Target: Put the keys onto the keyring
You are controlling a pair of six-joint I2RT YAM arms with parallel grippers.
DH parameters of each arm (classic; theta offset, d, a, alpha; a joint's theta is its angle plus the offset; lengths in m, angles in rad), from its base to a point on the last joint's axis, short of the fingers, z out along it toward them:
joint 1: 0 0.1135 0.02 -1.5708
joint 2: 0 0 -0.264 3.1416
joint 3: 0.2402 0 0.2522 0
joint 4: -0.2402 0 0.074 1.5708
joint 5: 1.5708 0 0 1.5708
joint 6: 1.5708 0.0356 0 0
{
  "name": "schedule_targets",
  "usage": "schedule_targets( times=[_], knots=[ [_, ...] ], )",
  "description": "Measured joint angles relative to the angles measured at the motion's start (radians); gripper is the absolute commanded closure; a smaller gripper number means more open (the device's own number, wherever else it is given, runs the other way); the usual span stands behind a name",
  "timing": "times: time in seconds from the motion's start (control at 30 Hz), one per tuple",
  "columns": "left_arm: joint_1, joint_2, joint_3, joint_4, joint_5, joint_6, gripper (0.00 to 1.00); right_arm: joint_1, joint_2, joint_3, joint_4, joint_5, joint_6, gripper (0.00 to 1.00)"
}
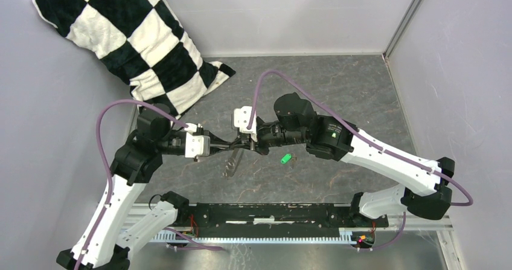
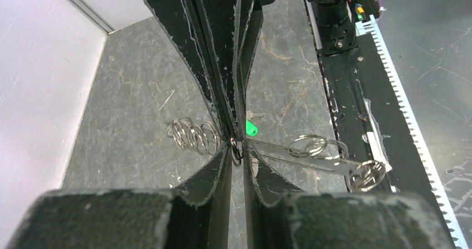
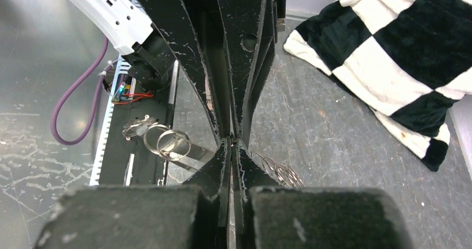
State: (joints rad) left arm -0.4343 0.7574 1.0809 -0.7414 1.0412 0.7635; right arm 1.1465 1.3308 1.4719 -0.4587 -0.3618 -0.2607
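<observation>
The keyring (image 1: 232, 163) is a silvery metal piece with several small rings strung on it, hanging above the grey table between both grippers. My left gripper (image 1: 224, 144) and right gripper (image 1: 240, 143) meet tip to tip at mid-table, each shut on its upper part. In the left wrist view my left gripper (image 2: 237, 149) pinches a small dark ring, and the keyring (image 2: 311, 147) spreads to both sides. In the right wrist view my right gripper (image 3: 232, 144) is shut on a thin metal edge of the keyring (image 3: 170, 143). The key with its green tag (image 1: 285, 158) lies loose on the table right of the grippers; it also shows in the left wrist view (image 2: 251, 128).
A black-and-white checkered pillow (image 1: 133, 34) leans in the back left corner; it also shows in the right wrist view (image 3: 389, 54). A black rail (image 1: 272, 212) runs along the near edge between the arm bases. White walls enclose the table on the left, back and right.
</observation>
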Motion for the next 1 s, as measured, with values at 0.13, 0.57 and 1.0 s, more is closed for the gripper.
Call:
schedule_targets(
  times=[0.13,0.57,1.0],
  knots=[
    [0.000,0.000,0.005,-0.021,0.001,0.000,0.65,0.005,0.010,0.003,-0.006,0.002,0.000,0.99],
    [0.000,-0.020,0.022,-0.026,0.000,-0.002,0.85,0.010,0.011,0.005,-0.025,0.005,0.000,0.99],
    [0.000,-0.020,0.022,-0.035,-0.012,-0.008,0.98,0.010,0.011,0.005,-0.025,0.005,0.012,0.99]
  ],
)
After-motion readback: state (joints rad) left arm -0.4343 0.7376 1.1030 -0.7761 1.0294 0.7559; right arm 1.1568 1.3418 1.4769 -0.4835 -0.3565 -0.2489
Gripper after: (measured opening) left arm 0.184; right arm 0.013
